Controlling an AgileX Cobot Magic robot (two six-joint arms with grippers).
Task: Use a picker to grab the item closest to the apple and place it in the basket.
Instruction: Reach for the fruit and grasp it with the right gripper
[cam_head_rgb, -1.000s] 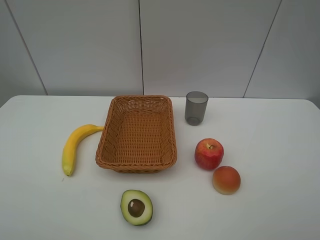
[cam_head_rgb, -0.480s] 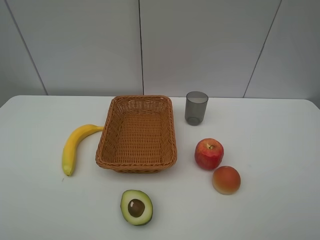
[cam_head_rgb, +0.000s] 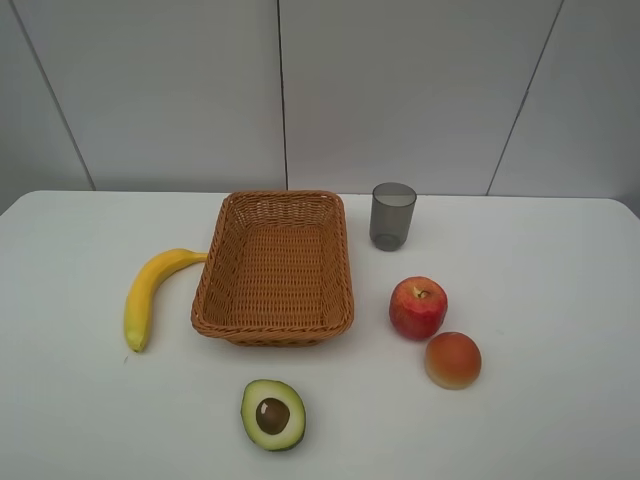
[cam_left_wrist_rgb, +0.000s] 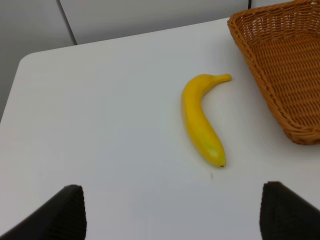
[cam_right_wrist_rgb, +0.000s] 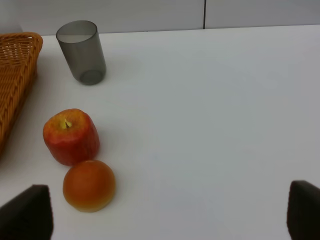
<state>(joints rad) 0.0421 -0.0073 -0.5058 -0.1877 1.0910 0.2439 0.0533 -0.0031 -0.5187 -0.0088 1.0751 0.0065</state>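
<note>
A red apple (cam_head_rgb: 418, 307) (cam_right_wrist_rgb: 71, 136) stands right of the wicker basket (cam_head_rgb: 275, 325) (cam_right_wrist_rgb: 15, 85). An orange peach-like fruit (cam_head_rgb: 453, 359) (cam_right_wrist_rgb: 89, 185) lies right beside it, nearer the front edge, the closest item to the apple. Neither arm appears in the exterior view. In the left wrist view my left gripper (cam_left_wrist_rgb: 172, 210) is open, its dark fingertips (cam_left_wrist_rgb: 65, 210) wide apart above bare table near the banana (cam_left_wrist_rgb: 201, 119). My right gripper (cam_right_wrist_rgb: 165, 212) is open too, with the peach and apple ahead of it toward one fingertip.
A yellow banana (cam_head_rgb: 150, 290) lies left of the basket (cam_left_wrist_rgb: 280, 65). A grey cup (cam_head_rgb: 392, 215) (cam_right_wrist_rgb: 81, 51) stands behind the apple. A halved avocado (cam_head_rgb: 272, 414) lies in front of the basket. White wall panels rise behind the table.
</note>
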